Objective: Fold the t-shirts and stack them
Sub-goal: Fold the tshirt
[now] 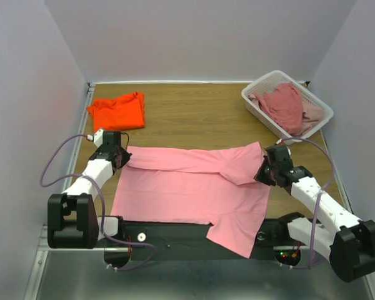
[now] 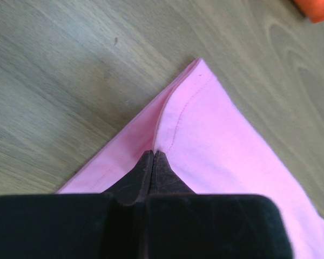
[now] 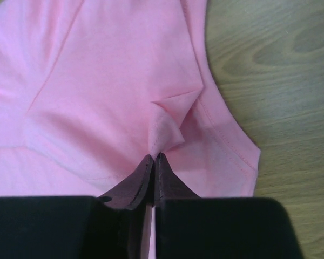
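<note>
A light pink t-shirt [image 1: 187, 187] lies spread on the wooden table, its far edge folded over toward the front. My left gripper [image 1: 118, 156] is shut on its far left corner [image 2: 189, 113], pinching the hem. My right gripper [image 1: 263, 172] is shut on a pinch of the pink fabric [image 3: 164, 132] near the right sleeve. A folded bright orange t-shirt [image 1: 117, 110] lies at the far left; its edge shows in the left wrist view [image 2: 316, 8]. Dusty rose and pale pink shirts [image 1: 286, 106] lie in the basket.
A white slatted plastic basket [image 1: 253, 95] stands at the far right corner. The pink shirt's near right part hangs over the table's front edge [image 1: 234, 237]. Grey walls close in the table on three sides.
</note>
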### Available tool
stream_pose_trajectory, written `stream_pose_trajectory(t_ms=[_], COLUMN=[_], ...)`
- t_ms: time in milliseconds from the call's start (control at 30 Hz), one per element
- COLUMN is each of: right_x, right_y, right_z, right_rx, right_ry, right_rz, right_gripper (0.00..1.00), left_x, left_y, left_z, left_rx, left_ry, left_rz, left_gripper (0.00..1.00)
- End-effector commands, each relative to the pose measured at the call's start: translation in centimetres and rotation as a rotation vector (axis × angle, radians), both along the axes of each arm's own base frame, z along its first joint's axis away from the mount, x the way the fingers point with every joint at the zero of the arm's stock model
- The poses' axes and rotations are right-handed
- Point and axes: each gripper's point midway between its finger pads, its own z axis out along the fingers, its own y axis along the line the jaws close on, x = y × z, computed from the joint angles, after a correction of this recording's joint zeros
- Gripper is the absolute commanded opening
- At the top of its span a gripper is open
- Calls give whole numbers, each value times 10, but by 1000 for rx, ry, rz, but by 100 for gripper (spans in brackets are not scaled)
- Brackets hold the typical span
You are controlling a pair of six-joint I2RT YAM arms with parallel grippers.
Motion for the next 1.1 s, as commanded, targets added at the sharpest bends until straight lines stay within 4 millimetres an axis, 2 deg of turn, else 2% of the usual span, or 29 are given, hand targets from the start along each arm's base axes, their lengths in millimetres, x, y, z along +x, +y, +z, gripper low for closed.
stream_pose_trajectory(t_ms=[0, 67, 100, 133, 167, 200, 233, 267, 300, 333, 367, 433, 500, 533, 567, 633, 667, 700, 733, 767, 800, 833, 867, 900, 1000, 1067], right_x=[-5, -5, -3, 0, 3, 6, 9, 16, 19, 23, 30, 37, 46, 51, 60, 70, 81, 85, 97, 101, 105, 115, 113, 120, 135, 140], right_y=[-6, -5, -5, -5, -5, -5, -5, -4, -4, -3, -1, 5, 11, 16, 19, 23, 26, 28, 30, 31, 31, 35, 35, 35, 29, 20], right_z=[-13, -13, -12, -6, -2, 4, 12, 23, 30, 38, 50, 58, 63, 66, 68, 51, 55, 35, 35, 25, 5, 3, -10, -19, -27, -41], right_rx=[-20, -19, -21, -20, -21, -23, -22, -19, -17, -13, -6, 7, 19, 32, 39, 35, 44, 33, 33, 21, -6, -10, -23, -41, -87, -138], right_ry=[44, 49, 44, 30, 19, 2, -25, -55, -76, -98, -126, -136, -146, -148, -165, -112, -132, -75, -90, -69, -19, -15, 20, 38, 24, 46], right_rz=[-26, -27, -22, -23, -22, -21, -25, -26, -26, -23, -20, 0, 22, 39, 43, 38, 35, 30, 29, 34, 49, 66, 82, 80, 55, 25], right_gripper=[12, 20, 29, 38, 49, 65, 77, 98, 100, 100, 100, 100, 100, 100, 100, 100, 100, 100, 100, 100, 100, 100, 99, 99, 100, 99], left_x=[-3, -4, -7, -7, -7, -8, -10, -8, -9, -8, -5, 1, 11, 15, 18, 28, 33, 37, 45, 48, 55, 57, 59, 61, 61, 61], left_y=[9, 10, 11, 12, 13, 14, 15, 15, 15, 16, 16, 13, 2, -3, -8, -23, -28, -34, -46, -52, -57, -65, -65, -64, -56, -50], left_z=[-5, -5, -6, -1, 3, 6, 9, 19, 24, 30, 44, 58, 69, 71, 72, 66, 56, 50, 51, 45, 30, 16, 18, 2, -20, -32], left_rx=[22, 26, 27, 27, 28, 27, 20, 15, 13, 14, 12, -4, -44, -59, -70, -94, -97, -104, -124, -136, -137, -159, -162, -160, -131, -111], left_ry=[37, 49, 60, 46, 38, 31, 29, 0, -4, -19, -56, -91, -143, -159, -171, -167, -138, -128, -140, -128, -102, -62, -75, -39, 19, 51], left_rz=[44, 50, 61, 66, 74, 85, 108, 112, 119, 126, 127, 119, 65, 40, 19, -37, -54, -76, -123, -142, -163, -185, -182, -173, -134, -114], left_gripper=[21, 35, 48, 54, 58, 65, 68, 75, 85, 90, 91, 91, 93, 99, 99, 99, 99, 99, 99, 98, 98, 98, 98, 98, 98, 98])
